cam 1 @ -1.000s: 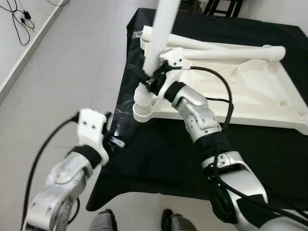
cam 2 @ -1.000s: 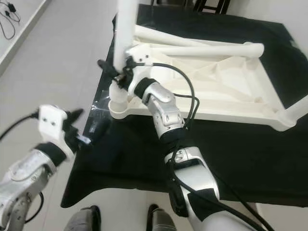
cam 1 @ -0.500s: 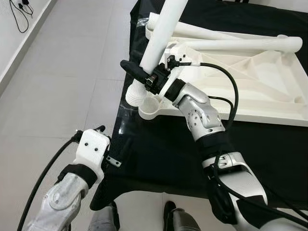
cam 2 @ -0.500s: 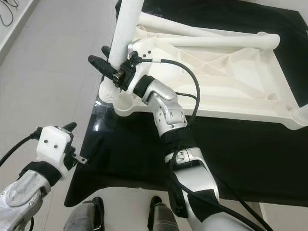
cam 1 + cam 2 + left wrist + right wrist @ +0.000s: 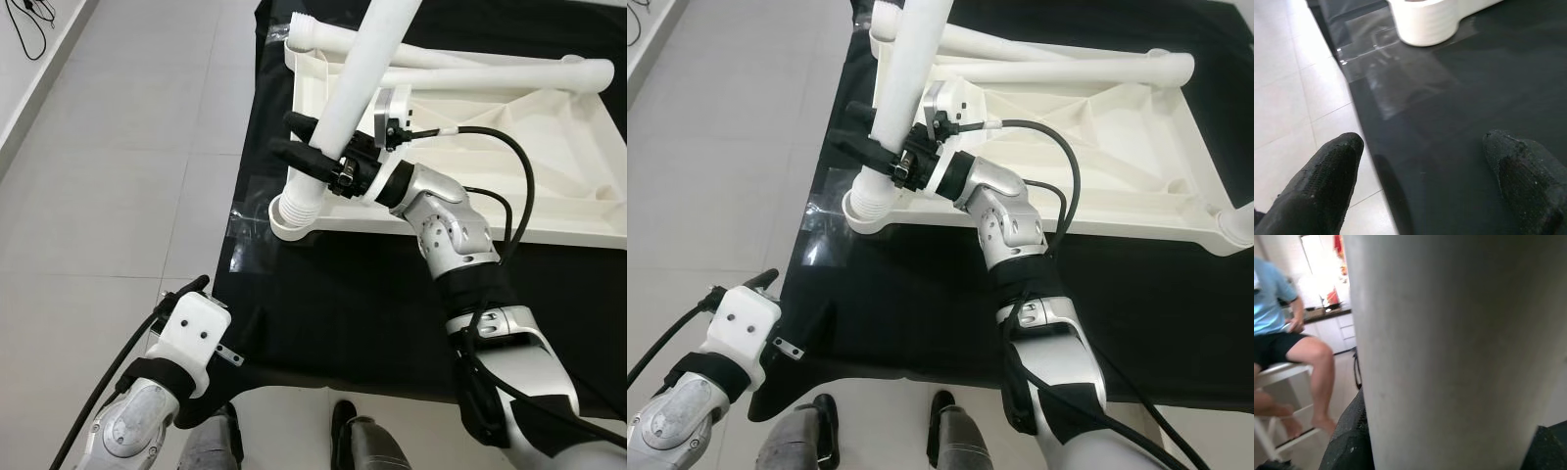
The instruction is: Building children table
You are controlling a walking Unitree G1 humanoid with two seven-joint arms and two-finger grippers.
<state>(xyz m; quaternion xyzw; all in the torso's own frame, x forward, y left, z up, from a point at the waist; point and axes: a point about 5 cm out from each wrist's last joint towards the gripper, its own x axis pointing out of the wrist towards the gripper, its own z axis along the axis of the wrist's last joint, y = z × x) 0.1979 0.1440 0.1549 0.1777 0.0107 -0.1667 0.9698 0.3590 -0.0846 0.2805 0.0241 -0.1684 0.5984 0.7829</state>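
While the white table leg (image 5: 348, 108) leans up from the corner socket (image 5: 291, 220) at centre-left of the left eye view, the right gripper (image 5: 312, 157) clamps its two black fingers around the lower shaft, just above the ribbed threaded end. The leg looks like hollow, rigid plastic: probably light, smooth and apt to slip or twist, so a hold low near the thread seems soundest. The upturned tabletop (image 5: 1136, 147) lies on the black cloth (image 5: 921, 294). At lower left the left gripper (image 5: 1425, 171) hovers over the cloth's edge, fingers spread wide and empty. The leg's top is cut off, and whether the thread has engaged the socket cannot be told.
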